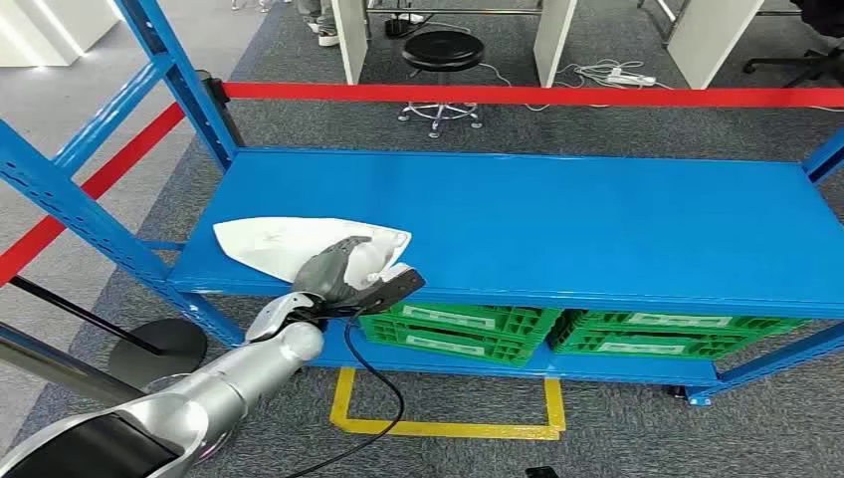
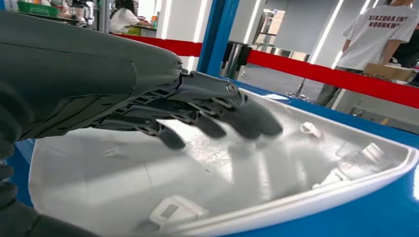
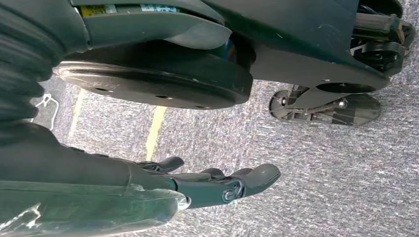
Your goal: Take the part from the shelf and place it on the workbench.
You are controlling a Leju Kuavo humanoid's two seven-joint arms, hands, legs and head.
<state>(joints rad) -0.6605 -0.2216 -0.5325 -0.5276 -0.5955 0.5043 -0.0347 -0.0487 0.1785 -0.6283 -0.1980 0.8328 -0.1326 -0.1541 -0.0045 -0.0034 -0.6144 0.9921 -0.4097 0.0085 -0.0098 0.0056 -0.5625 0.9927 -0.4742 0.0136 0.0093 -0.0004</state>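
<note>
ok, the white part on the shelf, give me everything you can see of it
The white part is a shallow, roughly triangular shell that looks like glossy moulded plastic, lying hollow side up. The left wrist view shows a raised rim and small moulded clips and tabs inside. It rests flat near the front left corner of the blue shelf. The left hand reaches over its near edge, fingers extended over the hollow; whether they grip it, I can't tell.

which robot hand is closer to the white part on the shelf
Left. The left robot hand is over the white part on the blue shelf, its fingers above the part's inner surface. The right robot hand hangs down over the carpet, away from it.
</note>
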